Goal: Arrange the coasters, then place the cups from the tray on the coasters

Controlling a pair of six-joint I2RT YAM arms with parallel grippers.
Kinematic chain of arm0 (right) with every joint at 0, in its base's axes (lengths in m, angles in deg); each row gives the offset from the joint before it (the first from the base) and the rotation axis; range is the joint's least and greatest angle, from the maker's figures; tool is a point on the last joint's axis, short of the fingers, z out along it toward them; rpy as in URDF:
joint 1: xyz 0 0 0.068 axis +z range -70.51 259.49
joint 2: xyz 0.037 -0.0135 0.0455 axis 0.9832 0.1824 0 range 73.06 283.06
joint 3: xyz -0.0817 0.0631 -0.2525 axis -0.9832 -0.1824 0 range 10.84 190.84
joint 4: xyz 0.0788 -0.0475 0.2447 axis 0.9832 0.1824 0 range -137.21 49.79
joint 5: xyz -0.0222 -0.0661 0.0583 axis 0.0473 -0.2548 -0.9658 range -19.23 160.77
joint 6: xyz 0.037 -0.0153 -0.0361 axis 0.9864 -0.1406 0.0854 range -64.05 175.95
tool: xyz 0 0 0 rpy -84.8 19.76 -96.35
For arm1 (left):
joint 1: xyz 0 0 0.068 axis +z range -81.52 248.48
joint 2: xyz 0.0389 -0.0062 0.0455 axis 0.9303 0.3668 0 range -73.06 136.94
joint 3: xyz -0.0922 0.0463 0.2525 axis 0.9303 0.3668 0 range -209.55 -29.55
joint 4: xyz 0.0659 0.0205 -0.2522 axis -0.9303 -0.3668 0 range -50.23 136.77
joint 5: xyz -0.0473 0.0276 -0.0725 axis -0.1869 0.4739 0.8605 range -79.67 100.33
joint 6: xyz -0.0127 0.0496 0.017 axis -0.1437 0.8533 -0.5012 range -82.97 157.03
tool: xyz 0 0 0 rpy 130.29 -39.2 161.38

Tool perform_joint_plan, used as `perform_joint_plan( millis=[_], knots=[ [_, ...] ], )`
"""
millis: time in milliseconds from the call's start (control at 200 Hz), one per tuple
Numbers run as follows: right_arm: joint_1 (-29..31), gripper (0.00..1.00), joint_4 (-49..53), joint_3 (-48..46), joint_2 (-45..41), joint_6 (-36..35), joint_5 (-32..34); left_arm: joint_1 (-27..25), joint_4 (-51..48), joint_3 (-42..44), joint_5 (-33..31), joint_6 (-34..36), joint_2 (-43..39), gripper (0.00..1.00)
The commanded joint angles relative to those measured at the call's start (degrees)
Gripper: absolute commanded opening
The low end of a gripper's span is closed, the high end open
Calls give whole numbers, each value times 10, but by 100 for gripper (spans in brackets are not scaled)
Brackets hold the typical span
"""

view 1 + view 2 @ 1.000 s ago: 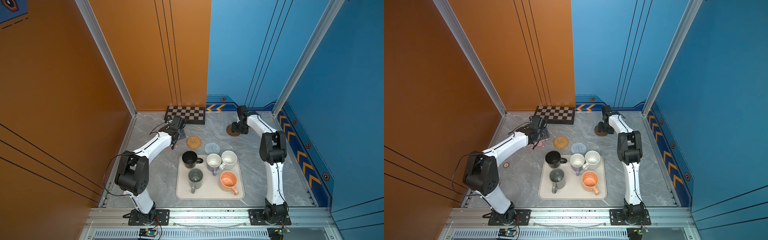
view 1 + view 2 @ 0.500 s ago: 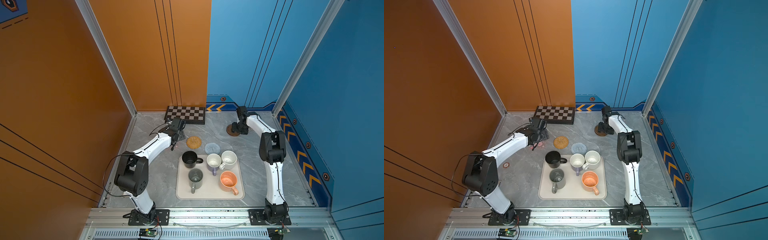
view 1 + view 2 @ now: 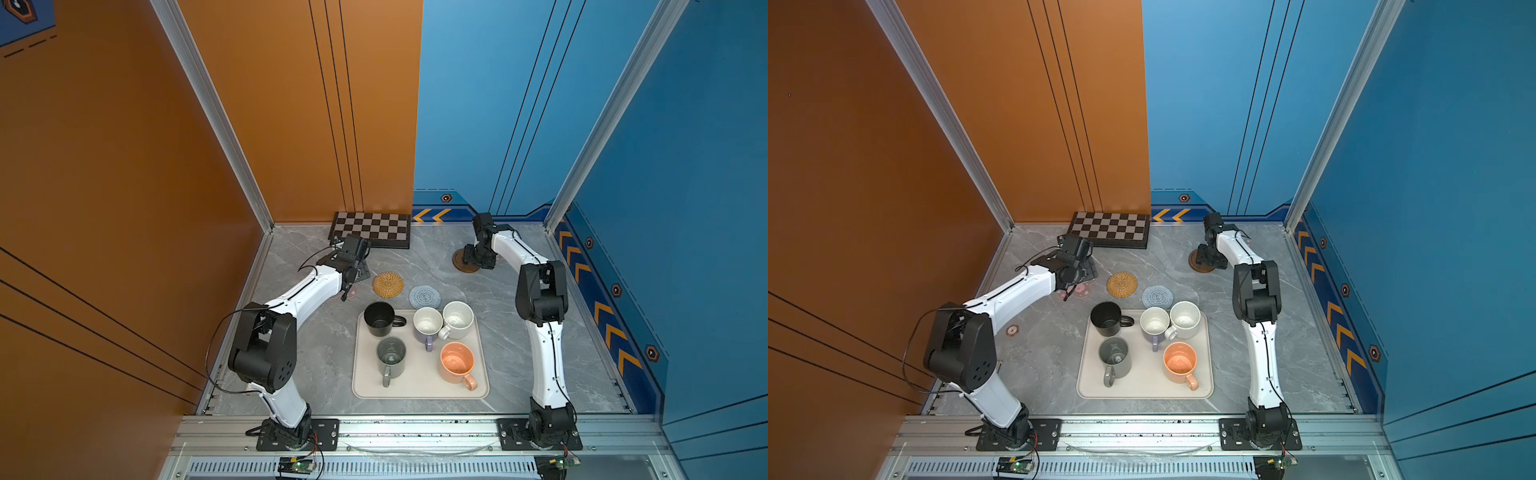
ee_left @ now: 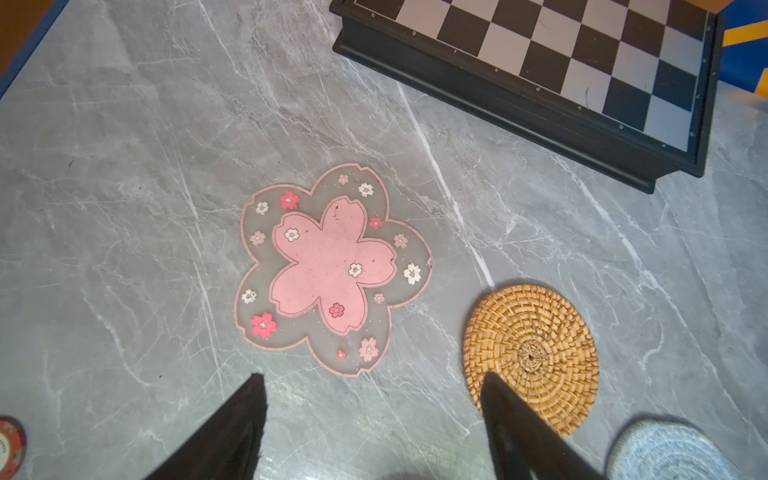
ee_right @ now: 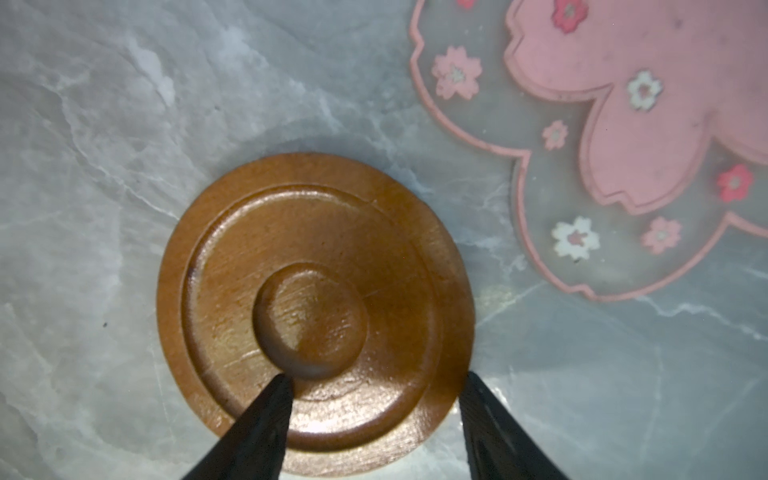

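Observation:
My left gripper (image 4: 372, 376) hangs open just short of a pink-blossom flower coaster (image 4: 334, 270), beside the rattan coaster (image 4: 536, 353) and the light-blue crochet coaster (image 4: 665, 453). My right gripper (image 5: 374, 376) is open low over the dark-brown wooden coaster (image 5: 316, 307), one fingertip at its centre hollow, the other just outside its rim. A second flower coaster (image 5: 623, 124) lies next to it. On the cream tray (image 3: 415, 390) stand the black (image 3: 379, 318), grey (image 3: 390, 356), lavender (image 3: 427, 326), speckled cream (image 3: 457, 319) and peach (image 3: 456, 362) cups.
A black-and-grey chequered board (image 3: 371, 228) lies against the back wall behind my left gripper. A small red chip (image 3: 1012, 330) sits on the marble table near the left arm. Orange and blue walls close in the back and sides.

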Motion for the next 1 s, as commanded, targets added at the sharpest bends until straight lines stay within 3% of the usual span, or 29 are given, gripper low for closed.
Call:
perform_joint_plan(
  millis=[0,285,521,746,996],
  knots=[
    [10,63,7,16,30,29,8,5,2,6,-9,-6,8,81],
    [15,60,7,80,78,107,8,9,8,14,-11,-6,16,81],
    [15,64,7,114,82,122,20,14,11,11,-2,-7,23,81],
    [17,65,7,86,16,91,35,12,13,23,-2,-11,1,81],
    [34,65,6,-21,-89,49,66,9,13,41,-3,-11,-38,81]
  ],
)
